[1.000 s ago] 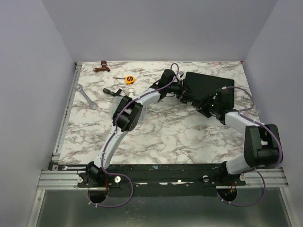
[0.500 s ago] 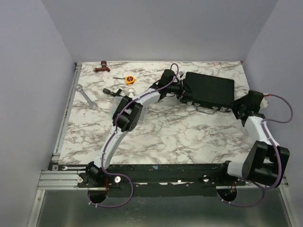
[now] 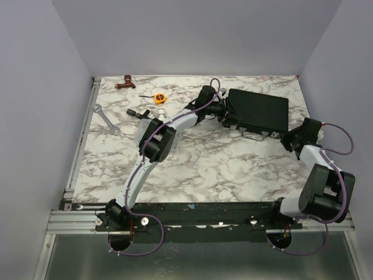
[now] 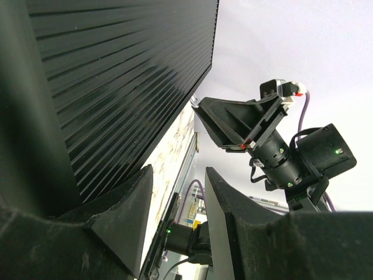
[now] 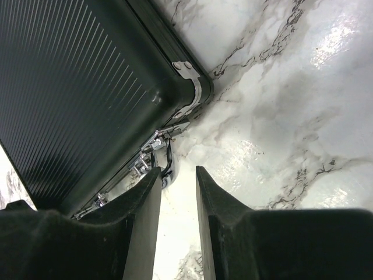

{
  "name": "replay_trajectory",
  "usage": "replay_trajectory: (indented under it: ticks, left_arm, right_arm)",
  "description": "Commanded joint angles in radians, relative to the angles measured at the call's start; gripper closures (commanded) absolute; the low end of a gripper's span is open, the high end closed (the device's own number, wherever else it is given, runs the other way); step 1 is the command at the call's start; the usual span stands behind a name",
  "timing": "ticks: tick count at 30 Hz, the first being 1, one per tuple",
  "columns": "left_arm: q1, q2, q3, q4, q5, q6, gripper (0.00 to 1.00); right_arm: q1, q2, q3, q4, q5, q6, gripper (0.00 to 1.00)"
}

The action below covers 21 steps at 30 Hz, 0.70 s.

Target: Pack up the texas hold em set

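Right gripper [image 5: 178, 170] has pulled off the shut case [image 3: 259, 108] to its near-right corner, jaws barely apart, empty; left gripper [image 4: 179, 170] sits at the left edge, jaws spread on nothing; latches [image 5: 152, 153] probably come next.

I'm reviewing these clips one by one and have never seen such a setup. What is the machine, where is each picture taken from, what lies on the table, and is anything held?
These are two robot arms bolted at the near edge of a marble table. The overhead picture looks down from behind them; the other two come from cameras on each wrist, with that arm's own fingers at the bottom. The closed black case lies at the far right. The left gripper sits at its left end, the right gripper near its front right corner. Both show parted fingers with nothing between them. A wrench and a yellow tape measure lie far left.
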Motion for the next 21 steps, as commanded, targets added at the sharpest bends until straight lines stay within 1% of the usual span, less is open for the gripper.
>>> replay_trajectory:
  ticks: [1, 7, 10, 15, 18, 21]
  left_arm:
    - [-0.005, 0.032, 0.013, -0.004, -0.007, 0.0, 0.59]
    - [-0.005, 0.031, 0.011, -0.004, -0.007, -0.001, 0.59]
    - [-0.005, 0.03, 0.009, -0.002, -0.007, -0.001, 0.59]
    - [-0.005, 0.032, 0.011, 0.001, -0.005, -0.001, 0.59]
    - [-0.005, 0.033, 0.013, 0.002, -0.003, -0.001, 0.59]
    - [-0.005, 0.032, 0.012, 0.001, -0.003, 0.001, 0.59]
  right_arm:
    - [-0.001, 0.038, -0.036, 0.04, -0.046, 0.009, 0.68]
    - [-0.001, 0.098, -0.07, 0.023, -0.037, 0.034, 0.68]
    - [-0.001, 0.139, -0.095, 0.045, -0.029, 0.045, 0.68]
    - [-0.001, 0.204, -0.073, 0.072, -0.034, 0.042, 0.67]
    - [-0.001, 0.181, -0.06, 0.039, -0.031, 0.037, 0.67]
    - [-0.001, 0.09, -0.062, -0.018, -0.008, 0.025, 0.67]
